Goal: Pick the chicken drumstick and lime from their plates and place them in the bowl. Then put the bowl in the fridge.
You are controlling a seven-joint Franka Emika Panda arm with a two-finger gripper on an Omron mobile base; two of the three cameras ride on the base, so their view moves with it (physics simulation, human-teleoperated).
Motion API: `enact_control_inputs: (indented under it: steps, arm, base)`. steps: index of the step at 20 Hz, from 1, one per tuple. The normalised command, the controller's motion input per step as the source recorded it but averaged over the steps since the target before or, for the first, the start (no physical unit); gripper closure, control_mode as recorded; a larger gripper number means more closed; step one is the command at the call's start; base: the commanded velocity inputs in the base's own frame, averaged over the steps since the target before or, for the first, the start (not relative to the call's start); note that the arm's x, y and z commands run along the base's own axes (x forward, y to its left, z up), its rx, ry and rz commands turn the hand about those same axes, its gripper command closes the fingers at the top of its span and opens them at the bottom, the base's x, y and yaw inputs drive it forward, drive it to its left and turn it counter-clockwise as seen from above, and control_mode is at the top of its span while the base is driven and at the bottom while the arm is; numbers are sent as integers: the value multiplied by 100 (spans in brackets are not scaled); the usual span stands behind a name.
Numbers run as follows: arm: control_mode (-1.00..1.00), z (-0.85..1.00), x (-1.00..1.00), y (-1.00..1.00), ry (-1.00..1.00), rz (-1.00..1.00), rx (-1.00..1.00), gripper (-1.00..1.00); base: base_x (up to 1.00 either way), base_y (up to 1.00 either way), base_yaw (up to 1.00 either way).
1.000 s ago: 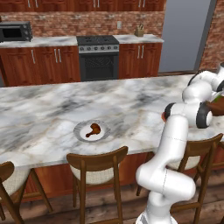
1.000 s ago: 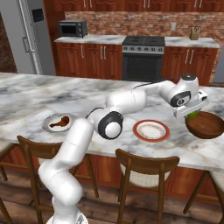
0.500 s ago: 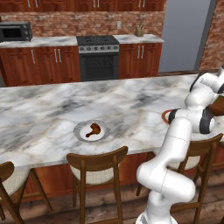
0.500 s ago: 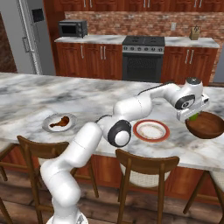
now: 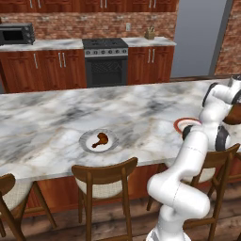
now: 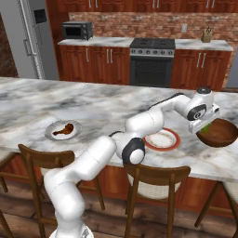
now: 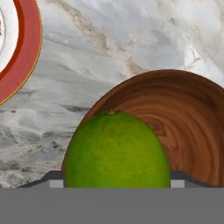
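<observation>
The lime (image 7: 116, 151) sits between the fingers of my gripper (image 6: 204, 124), which is shut on it. It hangs just above the left rim of the dark reddish-brown bowl (image 6: 223, 135), whose hollow (image 7: 175, 113) lies just right of the fruit. The lime (image 6: 205, 126) shows as a green spot under the hand. To the left of the bowl lies the orange-red-rimmed plate (image 6: 175, 139) (image 7: 26, 52), bare. Farther left on the marble counter, the chicken drumstick (image 5: 100, 139) (image 6: 65, 130) rests on the grey-rimmed plate (image 5: 87, 143). The grey fridge (image 6: 28, 42) stands at the back left, doors shut.
Wooden stools (image 6: 155, 179) line the near edge of the counter (image 5: 56, 117). Behind it a black oven (image 6: 152, 62) sits among red-brown cabinets, with a microwave (image 6: 77, 30) on the back counter.
My gripper, still holding the lime, has moved a little down at the bowl's rim.
</observation>
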Motion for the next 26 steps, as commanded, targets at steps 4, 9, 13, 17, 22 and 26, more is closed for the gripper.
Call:
enact_control_inputs:
  steps: [4, 9, 13, 17, 22, 26]
  arm:
    - [-100, -3, 28, -15, 16, 5, 0, -100]
    - [-100, 10, 23, -20, 16, 4, 0, -100]
    - [-100, 28, 14, -15, 21, 4, 1, -100]
    - [-100, 33, 2, -9, 15, 0, 19, -100]
    - [-100, 51, 1, 0, 3, 0, 21, -100]
    - [-100, 81, 2, 2, 0, 0, 16, -100]
  base:
    - [0, 0, 0]
    - [0, 0, 0]
    - [0, 0, 0]
    - [0, 0, 0]
    - [0, 0, 0]
    - [0, 0, 0]
